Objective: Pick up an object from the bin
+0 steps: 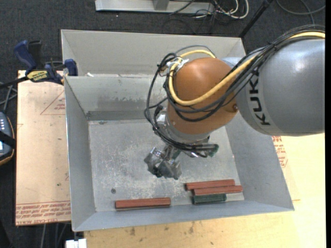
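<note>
Tool (pixel 163 165) low over bare bin floor (pixel 111 154), mid-bin; how far open, cannot tell; nothing seen in it. Red-brown bars (pixel 209 185) and dark green bar (pixel 209 198) lie near-right, apart from tool. Risk: empty grasp, floor scrape, since tool sits off bars.

Grey metal bin (pixel 77 138). Arm (pixel 289 87) enters from right, orange wrist cover (pixel 201 92) above bin centre. Claw (pixel 163 165) low over bare floor, mid-bin. Long red-brown bar (pixel 143 203) along front wall, left of centre. Front right: two red-brown bars (pixel 209 184) and dark green bar (pixel 209 198) side by side, apart from claw.
</note>
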Motion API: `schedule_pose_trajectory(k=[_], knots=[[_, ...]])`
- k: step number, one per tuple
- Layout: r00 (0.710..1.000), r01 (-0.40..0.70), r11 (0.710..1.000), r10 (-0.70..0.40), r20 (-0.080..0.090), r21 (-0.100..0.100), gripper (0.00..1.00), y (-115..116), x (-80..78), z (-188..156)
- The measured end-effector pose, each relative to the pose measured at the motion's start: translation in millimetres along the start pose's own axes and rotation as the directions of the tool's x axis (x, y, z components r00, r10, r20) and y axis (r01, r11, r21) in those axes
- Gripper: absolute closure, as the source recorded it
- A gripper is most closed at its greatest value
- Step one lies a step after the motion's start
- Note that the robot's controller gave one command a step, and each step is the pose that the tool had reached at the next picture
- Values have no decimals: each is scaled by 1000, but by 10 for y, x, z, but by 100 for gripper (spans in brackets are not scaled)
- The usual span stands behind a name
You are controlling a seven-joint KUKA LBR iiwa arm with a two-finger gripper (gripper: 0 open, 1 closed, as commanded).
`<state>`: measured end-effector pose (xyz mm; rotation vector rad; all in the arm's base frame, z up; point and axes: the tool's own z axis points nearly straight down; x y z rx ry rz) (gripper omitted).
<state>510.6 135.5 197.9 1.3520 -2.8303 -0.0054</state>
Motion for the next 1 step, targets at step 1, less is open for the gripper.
schedule_pose_trajectory(k=[1], knots=[[1000,18,1000,-18,5,4,100,36,80,-474]])
